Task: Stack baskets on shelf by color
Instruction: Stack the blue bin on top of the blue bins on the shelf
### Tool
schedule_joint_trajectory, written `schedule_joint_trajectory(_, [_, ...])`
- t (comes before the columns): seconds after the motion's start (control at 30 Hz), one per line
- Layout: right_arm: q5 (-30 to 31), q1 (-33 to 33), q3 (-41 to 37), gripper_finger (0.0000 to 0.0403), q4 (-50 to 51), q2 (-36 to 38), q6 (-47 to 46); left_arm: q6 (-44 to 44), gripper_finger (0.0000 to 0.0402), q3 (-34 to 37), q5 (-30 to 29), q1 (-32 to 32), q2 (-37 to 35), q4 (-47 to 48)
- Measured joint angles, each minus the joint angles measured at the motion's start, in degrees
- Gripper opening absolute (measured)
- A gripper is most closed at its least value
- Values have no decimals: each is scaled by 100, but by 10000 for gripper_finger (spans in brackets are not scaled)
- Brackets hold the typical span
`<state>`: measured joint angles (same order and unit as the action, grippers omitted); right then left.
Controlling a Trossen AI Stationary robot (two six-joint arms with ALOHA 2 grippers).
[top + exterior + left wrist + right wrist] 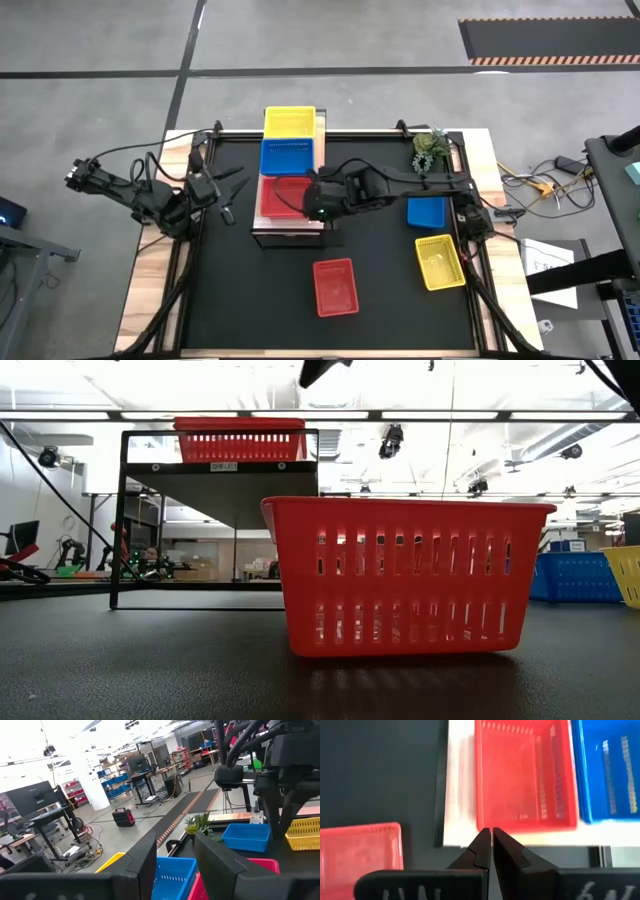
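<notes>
Three baskets (288,155) on shelf (258,222), plant (431,150) nearby

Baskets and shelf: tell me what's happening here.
Two robot arms are sorting baskets onto the shelf. It already carries a yellow basket, a blue basket and a red basket in a row. The right gripper, shut and empty, hangs by the shelf's end near the red one. The left gripper waits open beside the shelf. Three baskets sit on the table.
</notes>
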<state>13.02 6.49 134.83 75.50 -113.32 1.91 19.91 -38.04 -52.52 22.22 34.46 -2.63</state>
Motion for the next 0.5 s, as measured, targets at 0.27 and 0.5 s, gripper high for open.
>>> schedule_joint_trajectory(0.27, [43,93,-13,8,456,48,-420,-1,118,-2,3,0,2,4])
schedule_joint_trajectory(0.5, [55,195,-193,8,837,48,-786,-1,118,0,3,0,37,4])
